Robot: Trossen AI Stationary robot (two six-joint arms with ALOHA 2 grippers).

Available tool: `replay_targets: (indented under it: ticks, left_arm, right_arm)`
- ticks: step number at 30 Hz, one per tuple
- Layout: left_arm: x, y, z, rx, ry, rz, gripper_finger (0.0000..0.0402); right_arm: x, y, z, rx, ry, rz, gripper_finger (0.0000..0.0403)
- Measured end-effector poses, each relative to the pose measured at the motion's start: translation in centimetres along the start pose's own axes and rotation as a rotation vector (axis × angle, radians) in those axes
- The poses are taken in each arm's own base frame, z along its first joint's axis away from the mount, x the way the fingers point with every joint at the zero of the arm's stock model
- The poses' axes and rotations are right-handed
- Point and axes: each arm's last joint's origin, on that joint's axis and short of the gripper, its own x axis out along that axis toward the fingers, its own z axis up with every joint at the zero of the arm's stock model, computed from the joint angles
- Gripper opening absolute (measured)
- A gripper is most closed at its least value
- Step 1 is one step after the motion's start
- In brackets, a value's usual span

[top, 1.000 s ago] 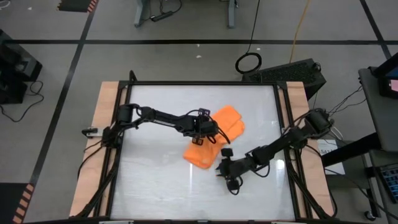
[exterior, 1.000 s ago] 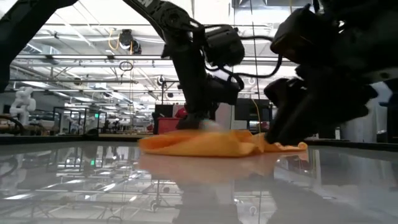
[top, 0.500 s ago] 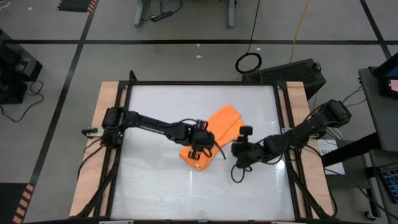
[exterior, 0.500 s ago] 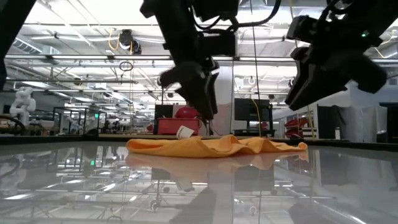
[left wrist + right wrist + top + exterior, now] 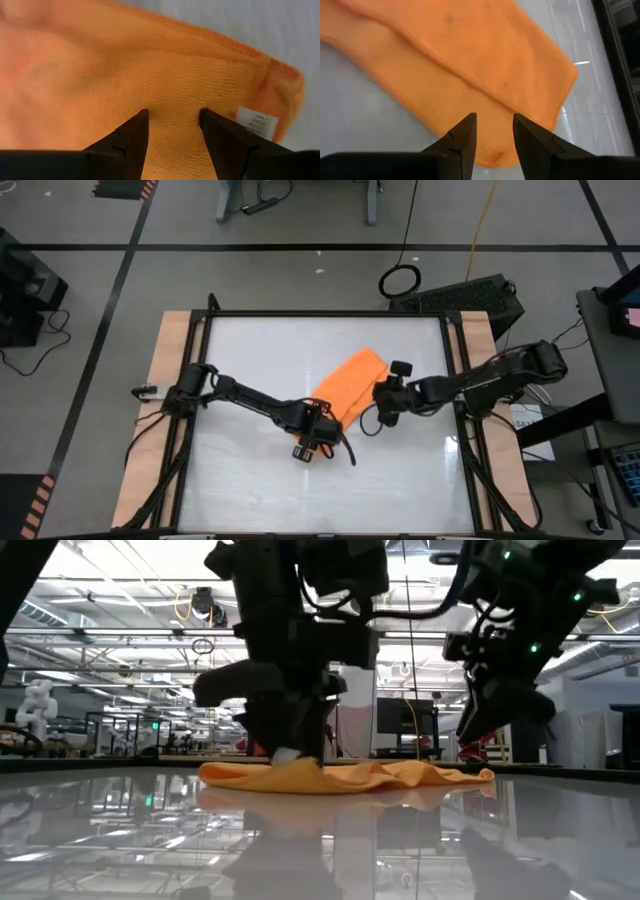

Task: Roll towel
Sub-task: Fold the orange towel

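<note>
The towel (image 5: 348, 380) lies on the table (image 5: 250, 350), right of its middle, running from near-left to far-right. The left gripper (image 5: 312, 442) sits over the towel's near-left end, the right gripper (image 5: 383, 402) just beside its right edge.

robotics lab, open hall, ceiling trusses (image 5: 120, 635) upper left, white robot (image 5: 35, 700) far left, taped floor (image 5: 110, 290), cables (image 5: 400, 280)

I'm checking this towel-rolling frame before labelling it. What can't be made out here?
- High view: the towel's near end is hidden under the left gripper.
- Low view: the towel's layers look flat edge-on; folds unreadable.
- Left wrist view: the white label's print is too small.
- Right wrist view: the right gripper hovers over the towel; contact unclear.
</note>
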Motion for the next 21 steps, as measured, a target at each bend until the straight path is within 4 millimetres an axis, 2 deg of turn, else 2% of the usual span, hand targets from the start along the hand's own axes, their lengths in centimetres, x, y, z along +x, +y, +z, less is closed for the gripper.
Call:
replay_targets:
  ticks: [5,10,16,21]
  left_arm:
    - [-0.1,-0.2,-0.6,0.007,0.065,-0.003,0.0187]
    - [-0.4,-0.7,-1.3,0.056,0.137,0.002,0.0187]
    - [-0.7,-1.3,-2.4,0.108,0.267,0.020,0.0187]
    - [-0.9,-1.4,-3.1,0.126,0.346,0.026,0.0187]
  right_arm:
    - [1.9,-0.5,-1.4,0.025,0.014,0.142,0.0118]
    - [2.9,-0.4,-3.0,0.036,0.030,0.224,0.0118]
    - [2.8,0.0,-3.4,0.100,0.045,0.290,0.0118]
    - [2.1,1.2,-3.4,0.146,0.062,0.405,0.0118]
